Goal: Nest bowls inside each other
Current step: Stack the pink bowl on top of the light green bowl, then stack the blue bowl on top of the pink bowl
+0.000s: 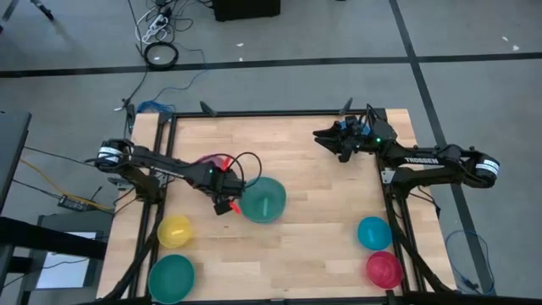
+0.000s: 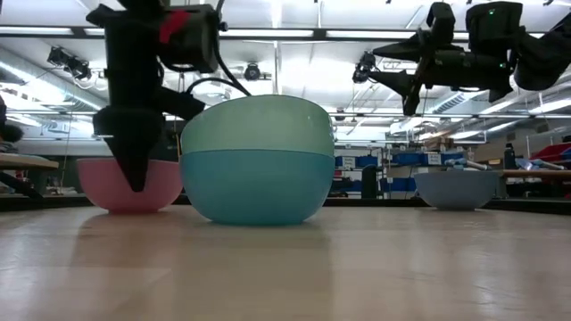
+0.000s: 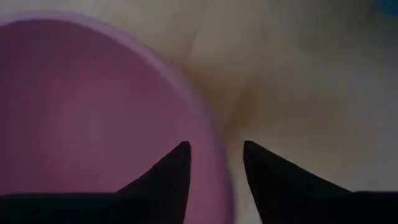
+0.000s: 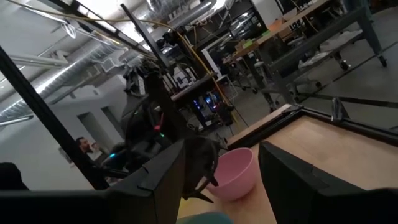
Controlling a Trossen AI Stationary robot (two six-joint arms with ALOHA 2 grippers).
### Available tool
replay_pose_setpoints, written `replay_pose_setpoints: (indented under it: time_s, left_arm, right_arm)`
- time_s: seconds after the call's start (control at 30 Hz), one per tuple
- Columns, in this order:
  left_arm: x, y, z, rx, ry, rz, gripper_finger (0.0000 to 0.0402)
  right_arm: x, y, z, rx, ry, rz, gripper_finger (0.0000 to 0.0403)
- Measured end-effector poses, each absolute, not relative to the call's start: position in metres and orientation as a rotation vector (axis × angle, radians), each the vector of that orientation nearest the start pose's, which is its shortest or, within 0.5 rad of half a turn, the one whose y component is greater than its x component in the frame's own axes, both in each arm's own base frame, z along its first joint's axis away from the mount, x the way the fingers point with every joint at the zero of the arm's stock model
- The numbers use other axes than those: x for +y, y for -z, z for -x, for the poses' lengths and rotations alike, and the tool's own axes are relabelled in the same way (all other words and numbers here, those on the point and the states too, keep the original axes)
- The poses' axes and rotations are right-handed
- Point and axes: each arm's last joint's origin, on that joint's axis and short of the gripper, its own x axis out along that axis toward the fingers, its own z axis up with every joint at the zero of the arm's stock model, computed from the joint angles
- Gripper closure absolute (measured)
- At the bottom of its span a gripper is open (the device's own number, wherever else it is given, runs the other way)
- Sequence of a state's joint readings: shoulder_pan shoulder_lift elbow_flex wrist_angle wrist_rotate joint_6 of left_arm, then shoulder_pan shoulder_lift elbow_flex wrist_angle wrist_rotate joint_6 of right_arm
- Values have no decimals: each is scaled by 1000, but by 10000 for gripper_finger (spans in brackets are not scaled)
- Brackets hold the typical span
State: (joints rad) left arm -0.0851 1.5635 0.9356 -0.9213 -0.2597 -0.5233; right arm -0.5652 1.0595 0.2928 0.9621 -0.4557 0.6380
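Observation:
A pink bowl (image 3: 93, 106) stands upright on its base on the wooden table, left of the middle (image 2: 107, 185). My left gripper (image 3: 214, 163) points down over the bowl's rim (image 3: 208, 134). It is open, with one finger inside the bowl and one outside, and no touch shows. It also shows in the high view (image 1: 218, 182) and the low view (image 2: 136, 174). Beside it a pale green bowl sits stacked on a teal one (image 2: 257, 183). My right gripper (image 1: 326, 135) waits open, raised over the far right of the table.
A yellow bowl (image 1: 175, 230) and a teal bowl (image 1: 172, 278) stand at the near left. A blue bowl (image 1: 373, 233) and a red bowl (image 1: 384, 268) stand at the near right. The table's middle and far part show bare wood (image 1: 313, 186).

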Motion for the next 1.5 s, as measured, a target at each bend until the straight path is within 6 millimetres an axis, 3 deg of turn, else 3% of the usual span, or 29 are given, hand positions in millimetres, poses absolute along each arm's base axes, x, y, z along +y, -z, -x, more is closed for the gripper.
replay_pose_setpoints:
  time_s: [0.2,0.37,0.5,0.67,0.77,0.87,1.1,1.27,1.5]
  left_arm:
    - [-13,-185,-261,1418,-471,124,384]
    - [-14,-203,-273,1361,-427,84,395]
    - [-19,-233,-287,1283,-354,55,397]
    - [-38,-280,-306,1139,-119,54,398]
    - [-53,-298,-314,1043,35,76,398]
    - [-62,-299,-317,1033,95,110,398]
    - [-84,-269,-339,1067,170,141,398]
    - [-88,-258,-345,1083,118,134,343]
    - [-83,-283,-344,1013,-19,89,223]
  right_arm:
    - [-97,-225,-176,-199,53,-541,211]
    - [-97,-225,-176,-201,59,-541,214]
    - [-97,-225,-176,-201,60,-541,216]
    - [-97,-225,-176,-202,61,-541,216]
    - [-97,-225,-176,-202,61,-540,216]
    - [-97,-225,-176,-202,61,-538,216]
    - [-97,-225,-176,-197,50,-527,216]
    - [-94,-223,-178,-164,5,-524,204]
    - [-92,-211,-180,-42,6,-535,172]
